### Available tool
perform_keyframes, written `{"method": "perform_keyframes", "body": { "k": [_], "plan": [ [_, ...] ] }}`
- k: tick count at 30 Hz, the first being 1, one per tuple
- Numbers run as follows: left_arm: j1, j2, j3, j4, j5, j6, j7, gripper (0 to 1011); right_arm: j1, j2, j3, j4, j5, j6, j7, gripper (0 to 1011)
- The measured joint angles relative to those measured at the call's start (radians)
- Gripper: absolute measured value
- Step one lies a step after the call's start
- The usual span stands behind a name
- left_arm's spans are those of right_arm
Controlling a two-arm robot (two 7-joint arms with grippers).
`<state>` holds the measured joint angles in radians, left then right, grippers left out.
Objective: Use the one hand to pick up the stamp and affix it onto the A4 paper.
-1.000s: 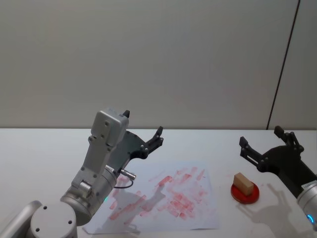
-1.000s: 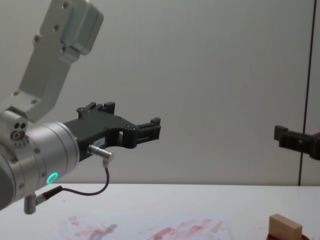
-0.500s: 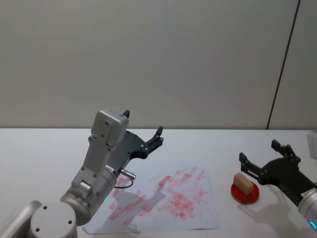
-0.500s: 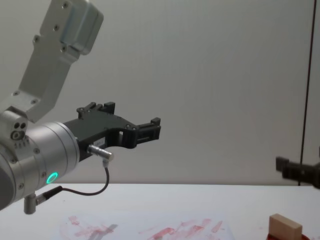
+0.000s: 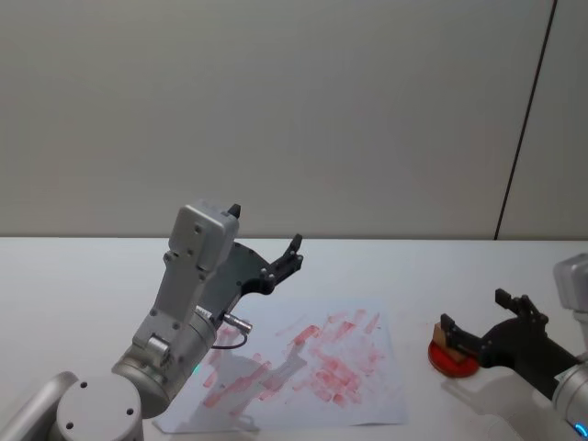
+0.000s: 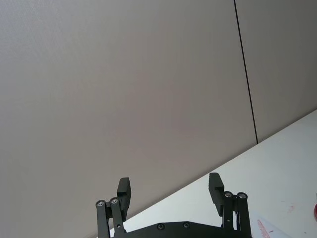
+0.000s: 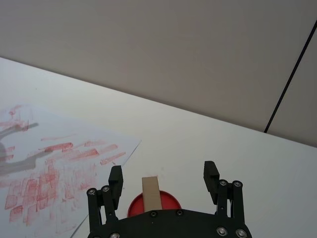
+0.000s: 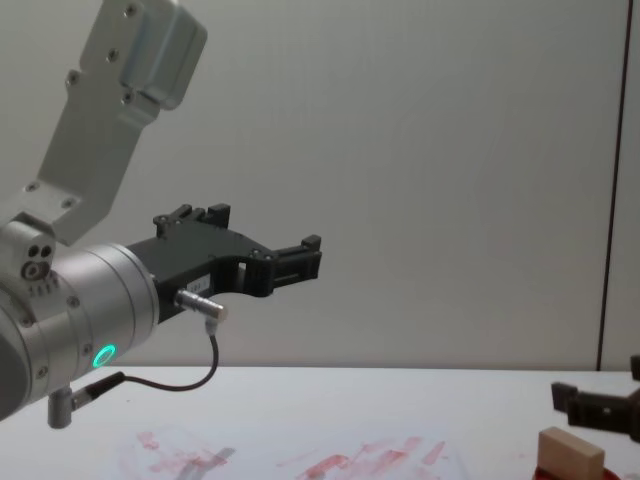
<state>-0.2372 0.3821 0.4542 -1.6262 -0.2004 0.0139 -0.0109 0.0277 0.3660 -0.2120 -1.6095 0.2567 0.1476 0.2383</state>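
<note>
Your stamp (image 7: 150, 192) lies on the red ink pad (image 7: 171, 202) right of the A4 paper (image 5: 303, 367), long axis pointing straight away from the right gripper (image 7: 163, 173). That gripper's fingers are spread wide either side of it, not touching. The left gripper (image 6: 169, 184) hangs spread above the paper.

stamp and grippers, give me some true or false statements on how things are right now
1. The stamp stands on the red ink pad. True.
2. The right gripper is shut on the stamp. False: it is open, with a gap showing on each side of the stamp.
3. The left gripper is held up above the table, open and holding nothing. True.
4. The A4 paper is clean and unmarked. False: red ink marks cover much of it.
5. The ink pad lies on the A4 paper. False: it sits on the bare table, off the paper's edge on the robot's right.
</note>
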Motion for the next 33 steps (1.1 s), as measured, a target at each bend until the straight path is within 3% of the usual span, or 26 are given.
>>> {"method": "perform_keyframes", "body": {
  "k": [16, 20, 33],
  "plan": [
    [0.0, 0.0, 0.0, 0.0, 0.0, 0.0, 0.0, 1002, 0.04, -0.015, -0.008, 0.089, -0.002, 0.024, 0.065, 998],
    [0.0, 0.0, 0.0, 0.0, 0.0, 0.0, 0.0, 1002, 0.048, -0.019, -0.012, 0.105, -0.006, 0.03, 0.078, 927],
    [0.0, 0.0, 0.0, 0.0, 0.0, 0.0, 0.0, 1002, 0.069, -0.029, -0.024, 0.155, -0.025, 0.044, 0.116, 534]
  ]
}}
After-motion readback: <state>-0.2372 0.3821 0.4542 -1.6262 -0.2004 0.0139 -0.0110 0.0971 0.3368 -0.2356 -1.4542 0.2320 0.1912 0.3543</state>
